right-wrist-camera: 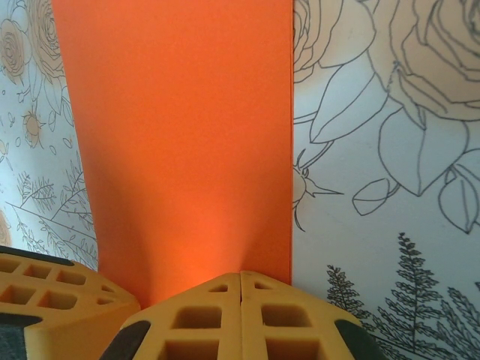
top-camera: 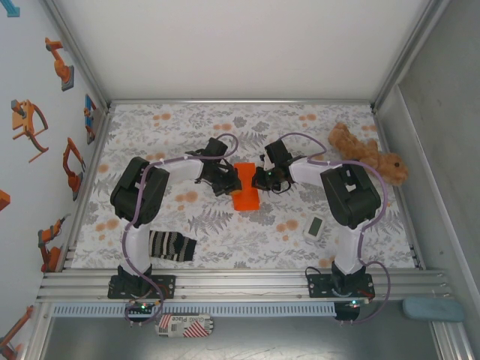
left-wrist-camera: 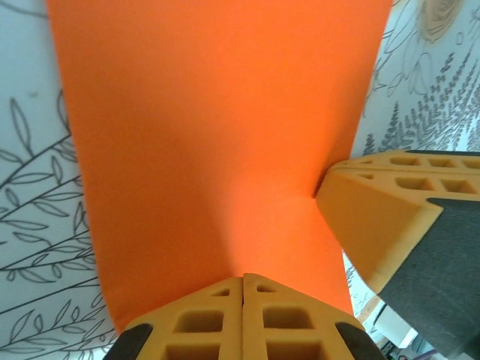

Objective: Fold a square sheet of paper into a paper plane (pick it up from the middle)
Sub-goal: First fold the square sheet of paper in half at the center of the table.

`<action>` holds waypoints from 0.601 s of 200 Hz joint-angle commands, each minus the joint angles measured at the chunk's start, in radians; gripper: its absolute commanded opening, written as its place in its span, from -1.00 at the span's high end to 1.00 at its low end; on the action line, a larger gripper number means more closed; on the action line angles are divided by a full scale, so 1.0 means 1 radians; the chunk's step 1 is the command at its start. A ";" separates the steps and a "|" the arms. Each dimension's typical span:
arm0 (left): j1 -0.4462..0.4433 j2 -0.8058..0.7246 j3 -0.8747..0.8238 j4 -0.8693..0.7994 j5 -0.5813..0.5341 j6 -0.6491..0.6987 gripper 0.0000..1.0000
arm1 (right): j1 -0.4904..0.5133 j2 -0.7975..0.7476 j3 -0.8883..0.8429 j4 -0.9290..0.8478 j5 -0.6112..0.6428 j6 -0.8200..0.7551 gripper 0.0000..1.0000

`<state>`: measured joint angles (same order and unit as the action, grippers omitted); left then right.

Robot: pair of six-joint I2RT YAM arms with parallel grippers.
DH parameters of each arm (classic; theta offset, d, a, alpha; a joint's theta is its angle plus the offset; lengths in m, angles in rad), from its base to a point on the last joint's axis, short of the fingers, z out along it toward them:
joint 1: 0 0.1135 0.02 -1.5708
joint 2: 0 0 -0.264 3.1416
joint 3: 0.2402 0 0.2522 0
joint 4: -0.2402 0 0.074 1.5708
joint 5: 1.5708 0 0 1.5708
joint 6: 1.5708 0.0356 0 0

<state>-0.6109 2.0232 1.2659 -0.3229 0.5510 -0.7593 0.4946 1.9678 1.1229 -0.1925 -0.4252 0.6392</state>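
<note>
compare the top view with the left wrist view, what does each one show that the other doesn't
Top view: both whole arms, a striped sock, a brown plush toy and a small white device. Left wrist view: up close, the left jaws shut above the orange paper, with a finger of the right arm at its side edge. Shared: the orange paper and the flowered table cover.

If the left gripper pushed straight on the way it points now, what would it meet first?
The square sheet of paper it is shut above, which runs straight ahead of the left gripper. The right gripper sits beside that line; beyond the sheet, probably only the floral table cover.
</note>
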 commanded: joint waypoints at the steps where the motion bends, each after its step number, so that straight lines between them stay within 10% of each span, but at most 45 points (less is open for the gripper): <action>1: -0.004 0.019 0.026 -0.074 0.011 0.047 1.00 | -0.013 0.131 -0.093 -0.208 0.244 0.004 1.00; 120: -0.004 -0.098 -0.175 -0.101 -0.062 0.052 1.00 | -0.013 0.137 -0.095 -0.209 0.252 0.005 1.00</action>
<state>-0.6109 1.9659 1.1629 -0.3302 0.5331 -0.7021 0.4946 1.9686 1.1202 -0.1883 -0.4252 0.6392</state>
